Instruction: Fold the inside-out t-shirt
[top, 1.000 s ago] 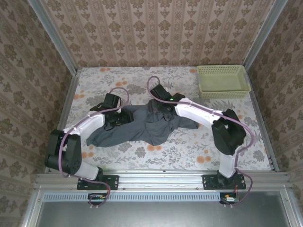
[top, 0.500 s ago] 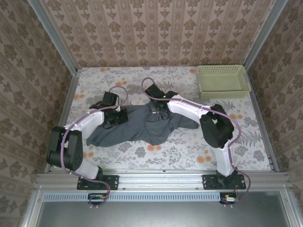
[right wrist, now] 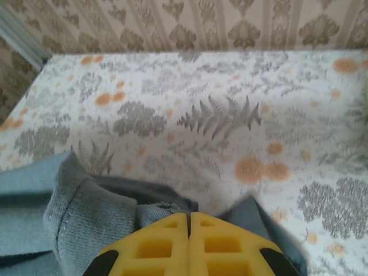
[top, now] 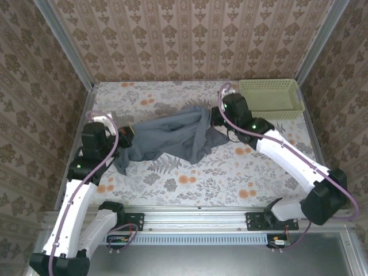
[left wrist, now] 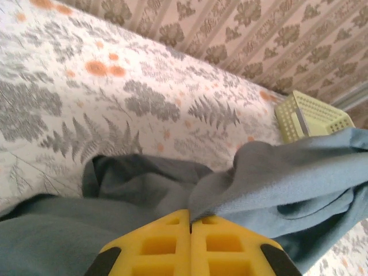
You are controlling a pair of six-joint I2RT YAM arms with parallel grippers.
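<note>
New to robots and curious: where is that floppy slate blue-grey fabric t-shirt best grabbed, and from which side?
Probably at its two outer ends, one from each side. The slate blue-grey fabric t-shirt spans between the left gripper and right gripper, each shut on a bunched edge. Its middle lies in loose folds with no firm edge to pinch.
</note>
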